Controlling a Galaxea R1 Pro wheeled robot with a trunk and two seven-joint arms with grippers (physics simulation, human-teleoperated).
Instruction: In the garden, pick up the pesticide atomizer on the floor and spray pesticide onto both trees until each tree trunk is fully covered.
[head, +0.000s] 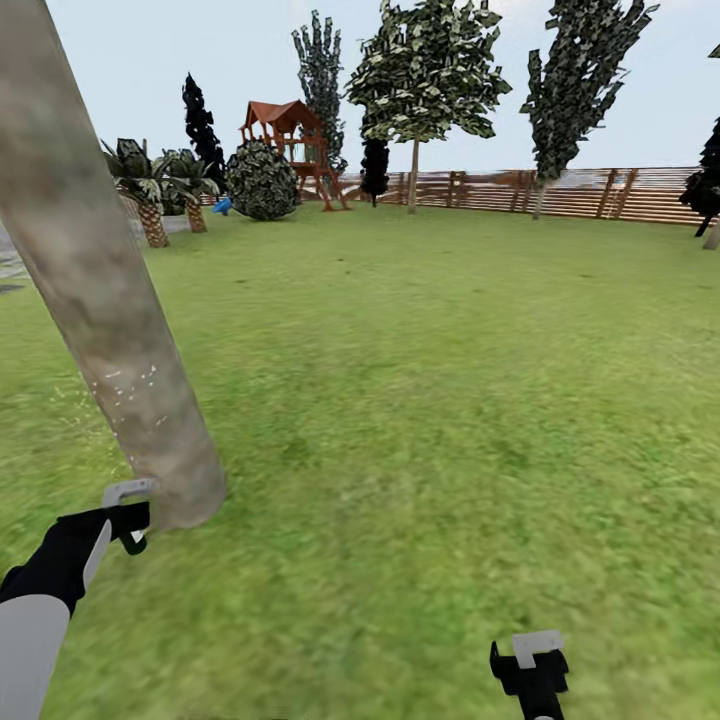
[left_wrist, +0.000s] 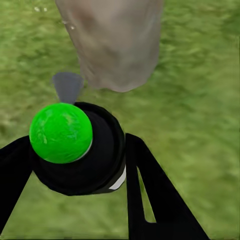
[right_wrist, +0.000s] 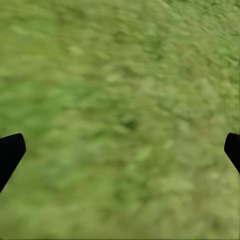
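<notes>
Left tool (left_wrist: 75, 165) grips the atomizer (left_wrist: 75, 150) beside the speck-dusted near trunk (head: 100, 290); right tool (right_wrist: 120, 150) gapes wide, empty, over grass (head: 450, 400).

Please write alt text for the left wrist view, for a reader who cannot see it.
The left gripper holds a dark bottle with a bright green round top, the pesticide atomizer, pointed at the base of a pale mottled tree trunk standing in green grass. A few whitish specks show near the trunk.
</notes>
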